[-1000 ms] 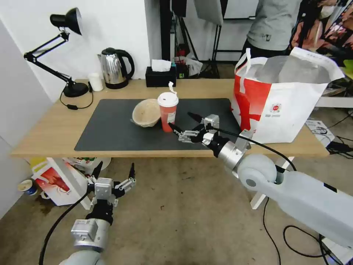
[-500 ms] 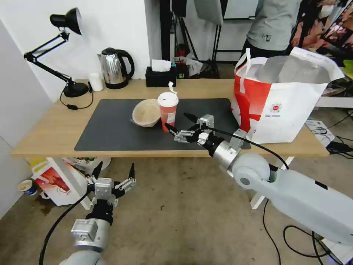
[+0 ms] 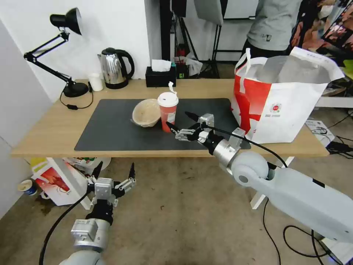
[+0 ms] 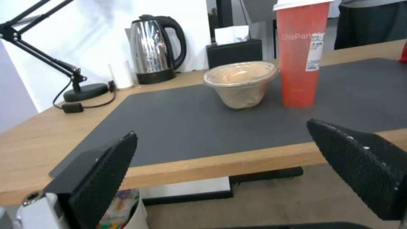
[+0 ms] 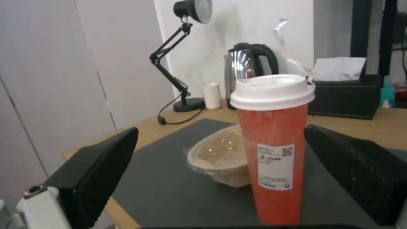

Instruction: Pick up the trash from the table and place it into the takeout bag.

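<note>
— Fingers (image 3: 172, 127) on the right gripper (image 3: 181, 122) are spread wide apart and hold nothing. One black tip is just beside the red cup (image 3: 167, 112). I cannot tell if it touches.

— How many trash things are on the table (image 3: 47, 132)?

— Two. One red cup with a white lid, standing up, and one beige bowl (image 3: 146, 112) right beside it. Both sit on the one dark grey mat (image 3: 110, 129).

— And the bag?

— One takeout bag (image 3: 283, 99), white and red, stands open on the table's right end, well apart from the cup.

— Where is the other arm?

— The left gripper (image 3: 113, 172) hangs low in front of the table, over the floor. Its fingers are spread wide too, with nothing in them.

— What else is up there?

— One black lamp (image 3: 59, 48), one kettle (image 3: 114, 68), one black tissue box (image 3: 160, 76).

— What changed from a second ago?

— The right gripper has moved closer to the cup. The cup, bowl and bag stayed put, and so did the left gripper.
</note>
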### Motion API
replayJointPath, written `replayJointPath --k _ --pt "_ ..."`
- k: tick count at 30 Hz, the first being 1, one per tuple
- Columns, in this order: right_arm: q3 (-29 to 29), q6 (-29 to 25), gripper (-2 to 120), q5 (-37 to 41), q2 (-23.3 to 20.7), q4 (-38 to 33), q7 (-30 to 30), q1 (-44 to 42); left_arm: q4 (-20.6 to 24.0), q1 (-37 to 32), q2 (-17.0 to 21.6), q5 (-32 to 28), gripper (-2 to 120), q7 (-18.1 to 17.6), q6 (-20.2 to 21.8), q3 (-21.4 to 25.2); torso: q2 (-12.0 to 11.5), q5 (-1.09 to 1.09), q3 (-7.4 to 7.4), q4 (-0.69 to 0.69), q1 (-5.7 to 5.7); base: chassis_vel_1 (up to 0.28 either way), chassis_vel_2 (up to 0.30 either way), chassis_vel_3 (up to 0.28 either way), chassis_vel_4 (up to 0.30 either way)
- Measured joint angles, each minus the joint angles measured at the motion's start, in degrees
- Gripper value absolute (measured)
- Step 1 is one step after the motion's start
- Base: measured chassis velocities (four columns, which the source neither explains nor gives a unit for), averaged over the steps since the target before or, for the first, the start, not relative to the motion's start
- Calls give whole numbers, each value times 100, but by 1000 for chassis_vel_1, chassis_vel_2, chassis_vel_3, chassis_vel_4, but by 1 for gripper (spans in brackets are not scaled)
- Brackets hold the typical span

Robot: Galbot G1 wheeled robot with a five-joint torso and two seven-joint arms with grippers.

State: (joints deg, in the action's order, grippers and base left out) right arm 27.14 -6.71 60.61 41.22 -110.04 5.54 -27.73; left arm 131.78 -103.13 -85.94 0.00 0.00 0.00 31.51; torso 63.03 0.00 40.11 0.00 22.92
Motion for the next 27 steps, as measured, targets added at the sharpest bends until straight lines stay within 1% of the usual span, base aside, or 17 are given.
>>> replayJointPath --k 6,19,27 --pt "-8 29 100 -42 45 57 133 2 0 0 0 0 100 0 0 0 0 0 0 0 1 0 0 0 0" --pt "18 52 100 -44 379 355 212 62 0 0 0 0 100 0 0 0 0 0 0 0 1 0 0 0 0" --pt "53 65 100 -55 416 405 266 120 0 0 0 0 100 0 0 0 0 0 0 0 1 0 0 0 0"
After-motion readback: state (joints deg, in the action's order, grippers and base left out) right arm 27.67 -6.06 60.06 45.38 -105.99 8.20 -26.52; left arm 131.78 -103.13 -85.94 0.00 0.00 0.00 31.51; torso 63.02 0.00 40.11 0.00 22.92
